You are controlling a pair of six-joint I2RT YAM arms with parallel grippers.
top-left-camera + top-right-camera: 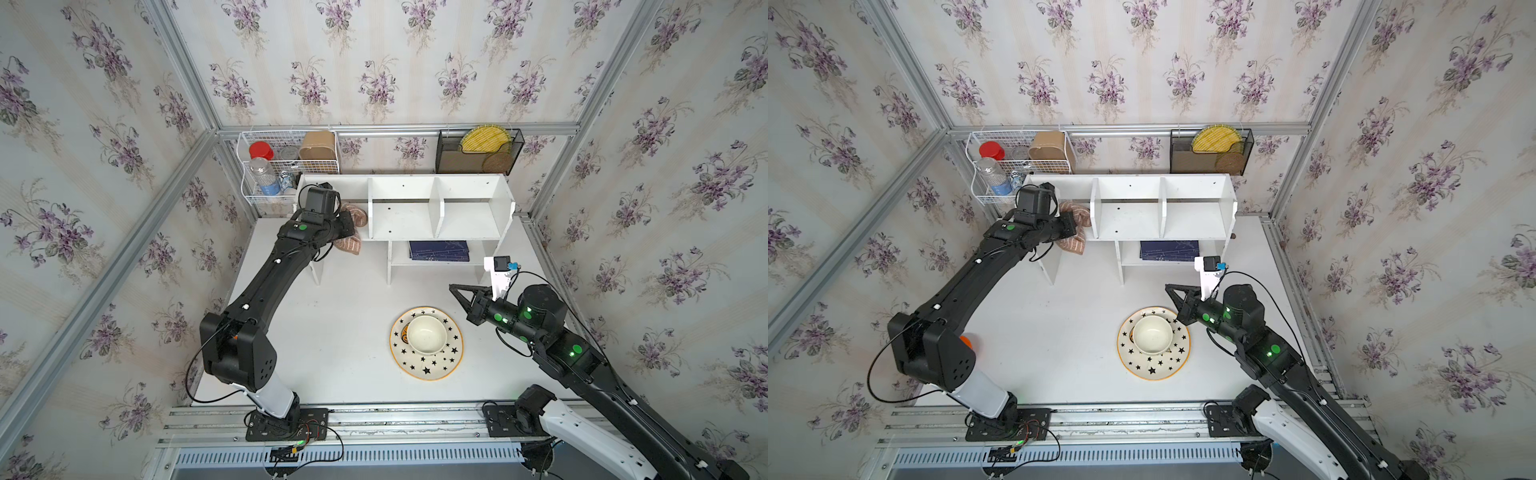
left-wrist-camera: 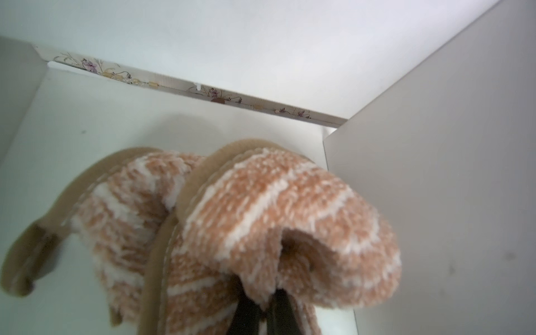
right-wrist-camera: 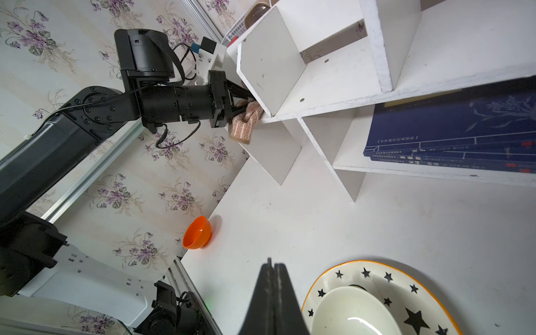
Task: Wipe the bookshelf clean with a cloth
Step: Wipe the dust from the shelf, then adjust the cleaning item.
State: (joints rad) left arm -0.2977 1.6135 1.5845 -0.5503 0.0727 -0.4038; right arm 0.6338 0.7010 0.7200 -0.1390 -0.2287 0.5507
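- Jaws first: the right gripper [image 3: 272, 285] is clenched on nothing, its closed tips poised above the table [image 1: 332, 332] just beside the star-patterned plate [image 1: 432, 368], which carries a cream bowl [image 1: 427, 333].
- An orange bowl [image 3: 197, 233] sits at the table's left edge, well apart from the work.
- Farther in, the left gripper [image 3: 246, 98] is clamped on the cloth [image 2: 275, 208], its jaws pinching a bunched fold. The left wrist view shows the striped pile swelling out around the dark fingertips [image 2: 242, 316].
- The cloth is pushed into the left-end upper compartment of the bookshelf [image 1: 469, 195]. In both top views, part of it lies on the compartment floor and a tail [image 1: 1073, 245] hangs over the front edge.
- The wad sits close against the first divider [image 2: 435, 174]; whether it touches cannot be told.
- The step in hand looks like the wiping of this first compartment. The middle and right-hand compartments stand bare, and the lower shelf holds dark blue books [image 1: 439, 250].
- The next move probably calls for a firm hold, with the cloth lifted clear without striking the divider, then handed over to the right gripper.
- Behind, a white wire basket [image 1: 266, 137] and a black mesh rack [image 1: 449, 160] hang on the wall.
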